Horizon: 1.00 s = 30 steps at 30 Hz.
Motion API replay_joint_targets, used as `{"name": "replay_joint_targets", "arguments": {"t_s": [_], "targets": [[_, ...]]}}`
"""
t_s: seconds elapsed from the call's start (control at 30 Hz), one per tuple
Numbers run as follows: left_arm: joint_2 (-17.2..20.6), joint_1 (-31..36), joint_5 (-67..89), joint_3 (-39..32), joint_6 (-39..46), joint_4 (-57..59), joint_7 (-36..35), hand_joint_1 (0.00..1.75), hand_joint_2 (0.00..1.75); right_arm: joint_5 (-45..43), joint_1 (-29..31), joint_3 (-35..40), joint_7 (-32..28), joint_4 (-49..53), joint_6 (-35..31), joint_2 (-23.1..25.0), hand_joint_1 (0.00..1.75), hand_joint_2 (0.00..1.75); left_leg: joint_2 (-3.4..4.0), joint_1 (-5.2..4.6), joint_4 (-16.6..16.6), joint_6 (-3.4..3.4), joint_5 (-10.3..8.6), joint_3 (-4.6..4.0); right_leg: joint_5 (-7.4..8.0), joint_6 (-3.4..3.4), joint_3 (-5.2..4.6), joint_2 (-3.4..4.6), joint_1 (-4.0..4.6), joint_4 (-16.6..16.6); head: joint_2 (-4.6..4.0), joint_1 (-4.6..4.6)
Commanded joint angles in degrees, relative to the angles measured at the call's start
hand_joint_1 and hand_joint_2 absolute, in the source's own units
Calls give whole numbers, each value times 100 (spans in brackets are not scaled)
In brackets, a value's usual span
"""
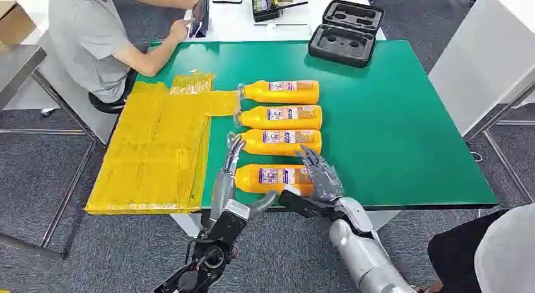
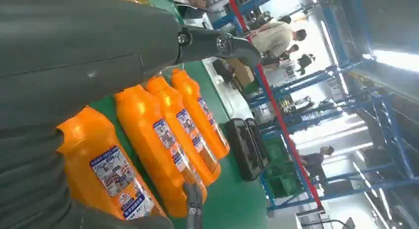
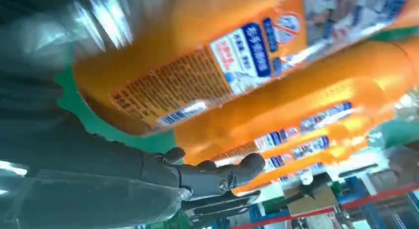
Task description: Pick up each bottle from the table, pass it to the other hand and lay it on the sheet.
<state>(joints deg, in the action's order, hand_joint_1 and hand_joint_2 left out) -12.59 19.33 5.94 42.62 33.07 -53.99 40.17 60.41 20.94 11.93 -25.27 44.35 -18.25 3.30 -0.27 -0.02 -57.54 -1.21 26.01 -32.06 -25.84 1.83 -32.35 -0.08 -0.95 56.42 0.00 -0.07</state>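
**Both hands at the nearest of four orange bottles on a green table**

Four smooth orange plastic bottles lie side by side on a green table [image 1: 410,129], caps pointing to 9 o'clock, each with a printed label. The nearest bottle [image 1: 272,178] lies at the table's front edge, between the two hands. The right hand [image 1: 320,173] curves over its base end, dark fingers spread across the top; whether it grips is unclear. The left hand [image 1: 230,170] stands at the cap end, fingers straight and apart, holding nothing. The other three bottles [image 1: 281,117] lie just beyond, toward 12 o'clock — close together, with the third bottle right behind the hands.

At 9 o'clock of the bottles lies a crinkled, glossy yellow sheet [image 1: 154,151], its far corner reaching the bottle caps. At 12 o'clock, an open black moulded case [image 1: 346,33] sits at the table's far edge. At 10 o'clock a seated person [image 1: 88,34] in a grey shirt leans on an adjoining white table — a tablet [image 1: 200,14] under their hands.
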Motion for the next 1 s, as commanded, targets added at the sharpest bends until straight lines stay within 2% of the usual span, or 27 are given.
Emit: {"name": "replay_joint_targets", "arguments": {"t_s": [0.03,0.27,0.7,1.0], "targets": [[-14,545,-60,-396,-48,994,-17,0,175,-270,-22,173,-131,287,22,58,0,175,8,7,-2,9,-1,2,5,-10,3,6,7,-3,0,-2],[-155,777,-108,-663,-305,1281,-17,0,175,-258,-212,52,-64,919,-40,123,0,175,2,3,-4,5,-1,-4,2,-6,-4,0,4,2,0,-2],[-229,859,-216,-1143,-403,1579,-17,0,175,-385,-460,-195,-228,1194,-47,240,0,175,5,3,-2,7,-2,-1,4,-8,-2,3,4,-1,0,-2],[-229,859,-216,-1143,-403,1579,-17,0,175,-385,-460,-195,-228,1194,-47,240,0,175,4,5,-4,6,0,0,3,-7,1,2,7,-2,0,-2]]}}
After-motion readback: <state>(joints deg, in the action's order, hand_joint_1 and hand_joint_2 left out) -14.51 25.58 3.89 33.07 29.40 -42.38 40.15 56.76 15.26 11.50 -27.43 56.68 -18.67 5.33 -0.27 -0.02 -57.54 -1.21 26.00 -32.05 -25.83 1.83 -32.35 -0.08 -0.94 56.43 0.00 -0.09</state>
